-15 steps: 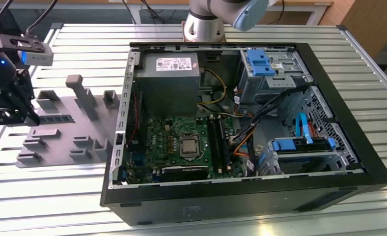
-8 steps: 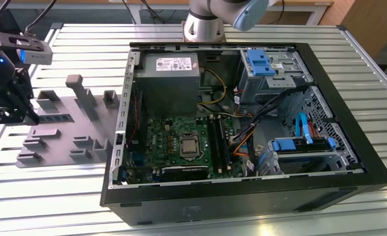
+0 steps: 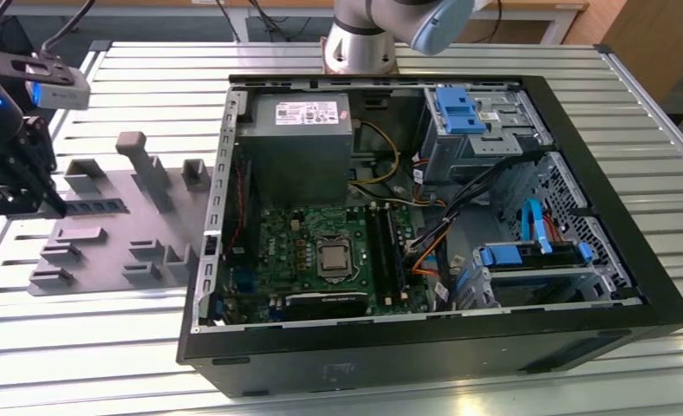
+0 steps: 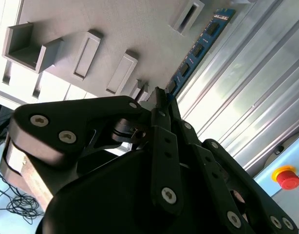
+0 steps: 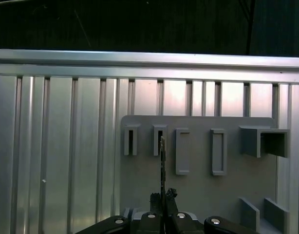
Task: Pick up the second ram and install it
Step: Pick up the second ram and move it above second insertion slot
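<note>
Gripper (image 5: 162,197) fingers are pinched almost together on the middle of the second ram (image 4: 197,49), and the grip hides the near end. The stick stands on edge over the grey tray (image 5: 140,180), its long axis pointing straight away from the wrist toward the slotted blocks (image 5: 131,140). Whether it touches the tray is unclear. Beneath lies a slatted metal table (image 5: 66,146), and the open computer case (image 3: 376,355) sits beyond.

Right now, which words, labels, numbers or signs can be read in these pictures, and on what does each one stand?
Nothing is legible enough to quote.
White label on the power supply: print too small.
Processor: markings too small.
Chips of the second ram: no legible print.
Red stop button: no lettering visible.
</note>
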